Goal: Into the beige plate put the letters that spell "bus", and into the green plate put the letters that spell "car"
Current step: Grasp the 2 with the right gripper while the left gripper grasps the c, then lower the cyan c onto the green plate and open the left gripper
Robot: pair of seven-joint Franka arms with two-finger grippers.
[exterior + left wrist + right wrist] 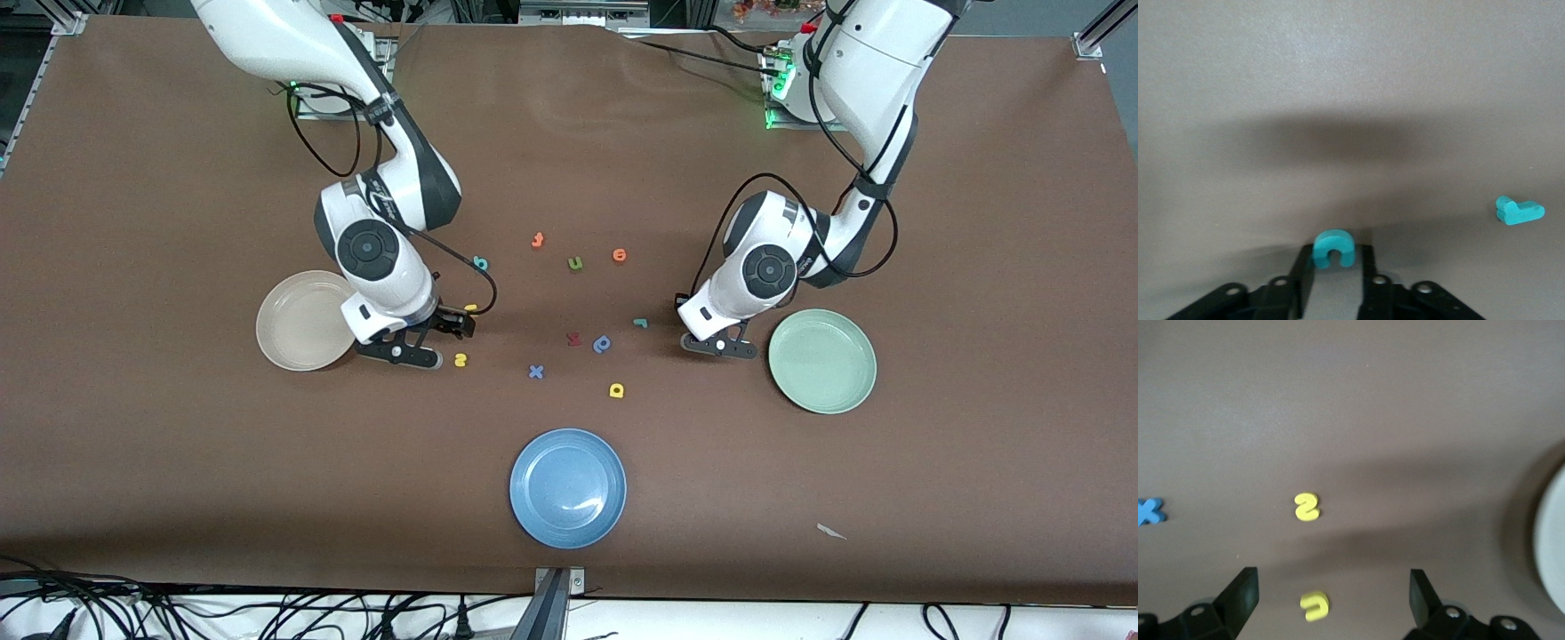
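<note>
Nearest, blue plate (567, 526); 3 plates total, w/ beige plate (298, 324) and green plate (831, 373), all empty. 12 letters, none placed yet. Yellow a (616, 390) and s (460, 359) lie nearer. Left gripper (1333, 267), beside green plate, clenched on teal c (1331, 245) at table level: first "car" pick. Nxt: lift, carry over green plate. Right gripper (1335, 583) spread, straddling yellow u (1313, 605). Teal r (640, 322), b (481, 262) farther.

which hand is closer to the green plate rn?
Left. The left hand is down at the table right beside the green plate, closed around a teal c. The right hand is at the other end, beside the beige plate.
</note>
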